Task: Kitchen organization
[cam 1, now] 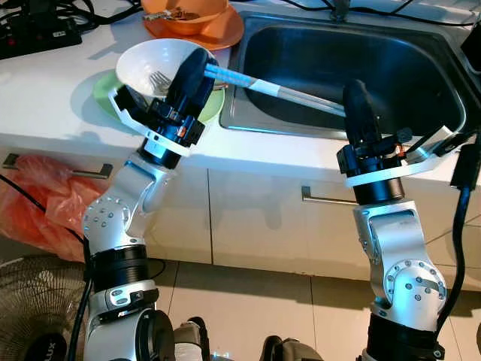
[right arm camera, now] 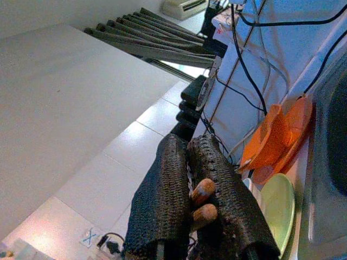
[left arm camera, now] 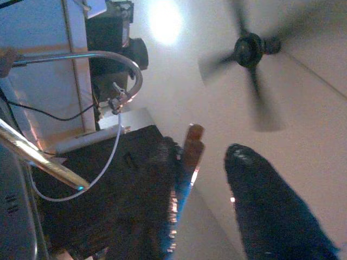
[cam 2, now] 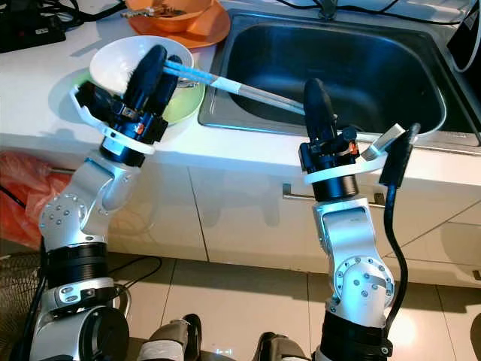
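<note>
Left eye view: one pair of chopsticks point(cam 1: 278, 90) is held level over the sink point(cam 1: 421, 83), spanning from the left claw point(cam 1: 197, 66) to the right claw point(cam 1: 355, 98). The left claw stands over one white bowl point(cam 1: 150, 64), in which one fork point(cam 1: 159, 79) lies; the bowl rests on one green plate point(cam 1: 213, 105). One orange bowl point(cam 1: 184, 11) is stacked on one orange plate point(cam 1: 222, 34) further back on the counter point(cam 1: 52, 98). One red bag point(cam 1: 37, 195) hangs from a cabinet handle.

Left wrist view: the two left fingers point(left arm camera: 271, 211) are seen spread apart, with two blurred chopstick ends point(left arm camera: 192, 141) beside one of them. One ceiling fan point(left arm camera: 252, 51) is visible.

Right wrist view: the right fingers point(right arm camera: 162, 200) are pressed together, pinching two wooden chopstick tips point(right arm camera: 203, 201).
</note>
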You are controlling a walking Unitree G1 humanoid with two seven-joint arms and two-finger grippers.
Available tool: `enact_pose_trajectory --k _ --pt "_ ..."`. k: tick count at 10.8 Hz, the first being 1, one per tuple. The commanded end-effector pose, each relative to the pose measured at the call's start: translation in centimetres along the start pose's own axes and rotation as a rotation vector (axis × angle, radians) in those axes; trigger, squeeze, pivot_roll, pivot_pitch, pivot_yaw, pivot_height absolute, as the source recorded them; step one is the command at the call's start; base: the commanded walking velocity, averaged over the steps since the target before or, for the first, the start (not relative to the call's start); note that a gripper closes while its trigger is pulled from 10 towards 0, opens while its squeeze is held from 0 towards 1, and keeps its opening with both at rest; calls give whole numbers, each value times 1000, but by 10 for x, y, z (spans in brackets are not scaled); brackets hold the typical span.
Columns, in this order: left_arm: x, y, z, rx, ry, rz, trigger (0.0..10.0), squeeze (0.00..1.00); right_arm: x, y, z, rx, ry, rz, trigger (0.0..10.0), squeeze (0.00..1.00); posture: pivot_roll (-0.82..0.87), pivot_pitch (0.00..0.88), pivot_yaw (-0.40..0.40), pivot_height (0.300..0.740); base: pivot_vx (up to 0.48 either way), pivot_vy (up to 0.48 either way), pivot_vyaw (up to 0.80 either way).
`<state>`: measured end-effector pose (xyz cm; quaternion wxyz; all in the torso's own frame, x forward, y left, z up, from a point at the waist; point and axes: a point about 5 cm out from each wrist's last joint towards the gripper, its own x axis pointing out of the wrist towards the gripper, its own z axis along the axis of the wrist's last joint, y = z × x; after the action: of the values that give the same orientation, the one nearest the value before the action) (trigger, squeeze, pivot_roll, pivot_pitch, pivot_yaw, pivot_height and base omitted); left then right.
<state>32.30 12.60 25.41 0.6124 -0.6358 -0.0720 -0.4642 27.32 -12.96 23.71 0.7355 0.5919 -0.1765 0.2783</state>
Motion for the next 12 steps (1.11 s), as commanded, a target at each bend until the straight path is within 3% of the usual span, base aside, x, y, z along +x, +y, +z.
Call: enact_pose_trajectory --k 1,2,3,4,10,12 --pt "10 -10 -15 9 95 -46 10000 1000 -6 -13 0 -4 -14 -94 0 0 76 182 -45 740 0 0 0" --pt "14 -12 -16 7 95 -60 10000 0 -6 -13 0 -4 -13 -93 0 0 75 183 -44 740 0 0 0" --pt "17 -12 -16 15 98 -56 10000 0 -6 -13 0 -3 -13 -93 0 0 76 182 -44 740 0 0 0" --pt "18 -12 -18 19 101 -56 10000 1000 -6 -13 0 -2 -13 -92 0 0 75 183 -44 740 0 0 0" --pt "19 -18 -35 49 176 -74 10000 1000 -6 -13 0 0 -18 -92 0 0 74 182 -44 740 0 0 0" --pt "17 -21 -39 99 228 -87 10000 0 -6 -13 0 0 -21 -94 0 0 74 181 -44 740 0 0 0"
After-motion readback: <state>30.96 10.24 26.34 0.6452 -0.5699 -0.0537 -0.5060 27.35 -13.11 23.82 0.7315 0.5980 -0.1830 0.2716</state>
